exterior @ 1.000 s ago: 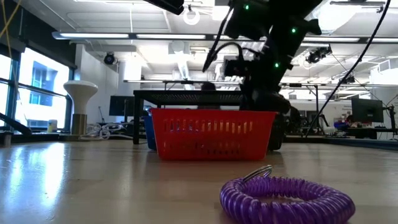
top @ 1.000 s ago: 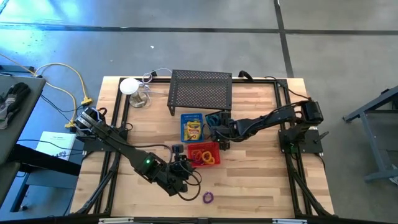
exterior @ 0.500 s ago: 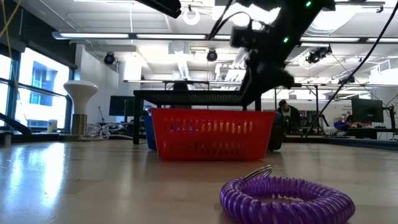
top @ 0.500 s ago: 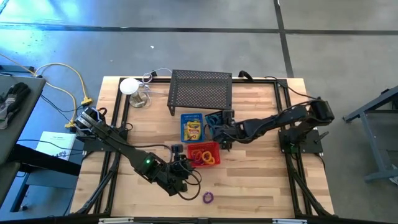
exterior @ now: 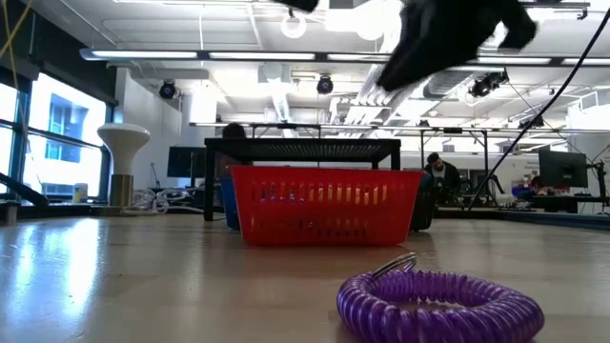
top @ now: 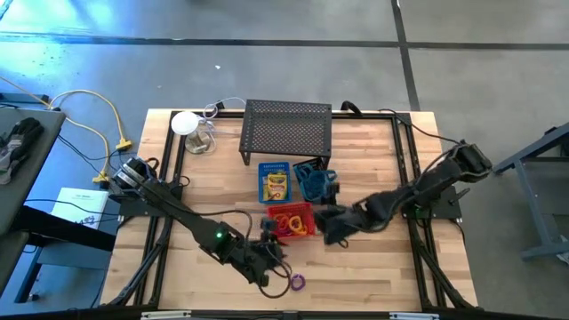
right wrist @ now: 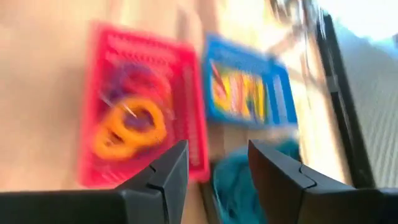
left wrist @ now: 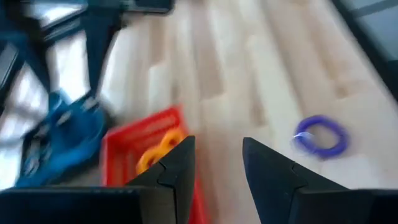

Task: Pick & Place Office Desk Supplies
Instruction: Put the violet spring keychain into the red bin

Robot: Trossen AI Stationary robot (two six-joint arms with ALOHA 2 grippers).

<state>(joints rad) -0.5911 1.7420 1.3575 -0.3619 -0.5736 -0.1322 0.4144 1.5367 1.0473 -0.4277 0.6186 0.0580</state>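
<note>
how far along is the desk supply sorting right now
Mostly done: orange and yellow rings lie in the red bin, yellow boxes in the blue bin. Both end effectors, left and right, are open and empty. One purple ring remains loose on the table.

We see a black mesh rack (top: 287, 130) at the table's (top: 373, 271) far edge. Before it sit a blue bin (top: 275, 181), a red bin (top: 307, 209) and a black bin (top: 313, 169). A white lamp (top: 185, 123) stands near the rack, yellow cable (top: 98, 105) beyond.
</note>
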